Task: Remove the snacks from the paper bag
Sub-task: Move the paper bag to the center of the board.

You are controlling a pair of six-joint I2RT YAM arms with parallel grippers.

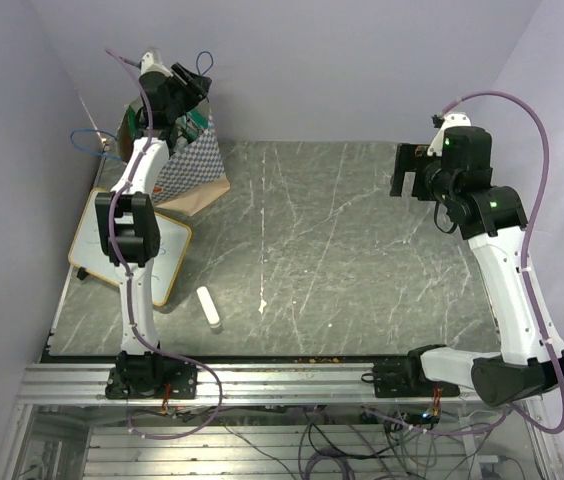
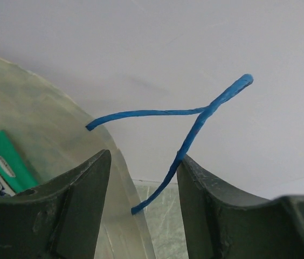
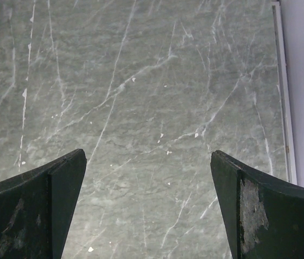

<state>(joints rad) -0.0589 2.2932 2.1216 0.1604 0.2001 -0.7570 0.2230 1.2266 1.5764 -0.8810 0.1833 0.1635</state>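
The paper bag (image 1: 194,165), cream with a blue-and-white chequered pattern, stands at the table's back left. My left gripper (image 1: 184,100) hovers at its top edge. In the left wrist view the left gripper (image 2: 144,156) is open, with the bag's cream wall (image 2: 39,108) and a blue cord handle (image 2: 195,127) between its fingers; the cord touches the right finger. A green snack packet (image 2: 4,162) shows inside the bag; a white, red and dark-blue one shows beside it. My right gripper (image 1: 402,170) is open and empty over bare table at the back right, as the right wrist view (image 3: 147,152) shows.
A wood-framed whiteboard (image 1: 137,248) lies at the left edge in front of the bag. A small white cylinder (image 1: 208,307) lies near the front left. A second blue cord handle (image 1: 87,140) hangs off the bag's left side. Walls close in at the back and sides.
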